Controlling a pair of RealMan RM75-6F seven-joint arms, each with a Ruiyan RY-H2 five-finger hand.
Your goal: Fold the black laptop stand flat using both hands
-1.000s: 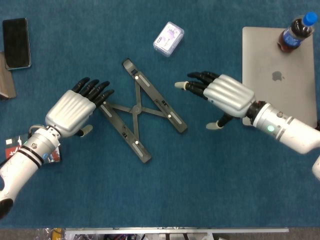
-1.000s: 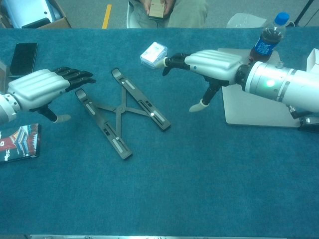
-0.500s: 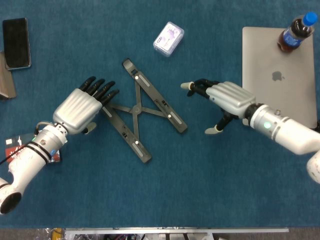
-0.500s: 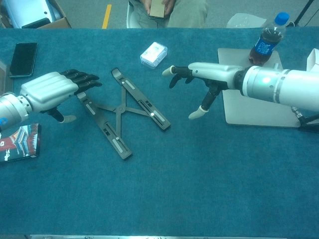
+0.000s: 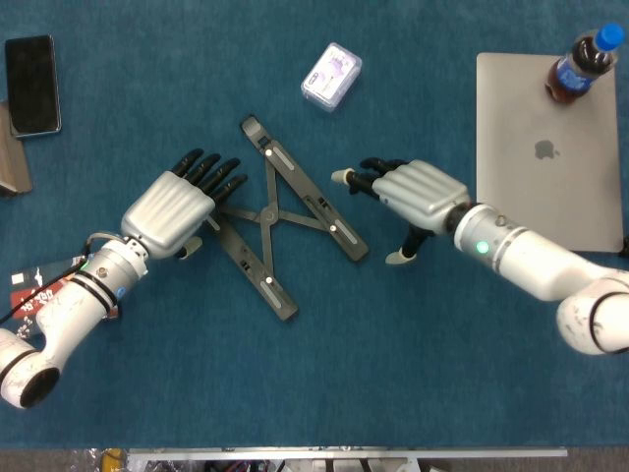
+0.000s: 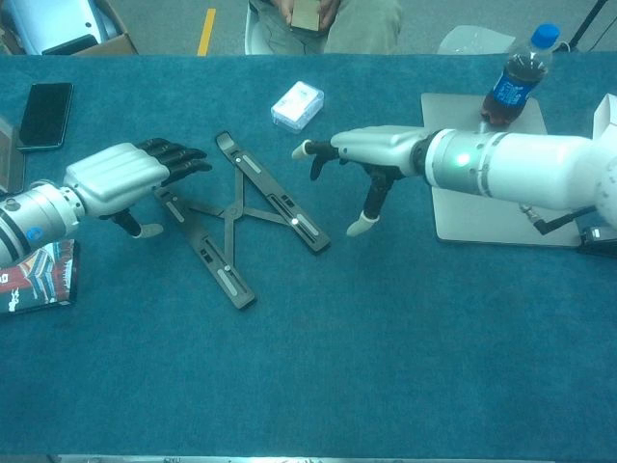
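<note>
Overhead, the black laptop stand (image 5: pixel 278 213) lies spread in an X on the blue felt-like tablecloth (image 5: pixel 324 383), two slim rigid bars crossed by thin struts at a centre pivot, matte with pale inset pads; the left hand (image 5: pixel 177 205), ribbed silver back and dark fingers (image 5: pixel 218 175) extended and apart, holds nothing and hangs over the left bar's upper end, contact not clear; the right hand (image 5: pixel 408 192) is likewise spread and empty, just right of the right bar, apart from it; a smooth silver laptop (image 5: pixel 550 147) with a cola bottle (image 5: pixel 582 61) on it lies well to the right, a small clear case (image 5: pixel 332 75) beyond the stand, a dark phone (image 5: pixel 31 84) far left; from the chest camera the stand (image 6: pixel 231 217) sits low between both hands, the left hand (image 6: pixel 120 178) level with its near bar, the right hand (image 6: pixel 362 154) raised above the cloth with thumb hanging down; judging by this, each hand should press a bar's outer edge and push inward evenly, so the pivot closes without the stand skidding on the cloth.
</note>
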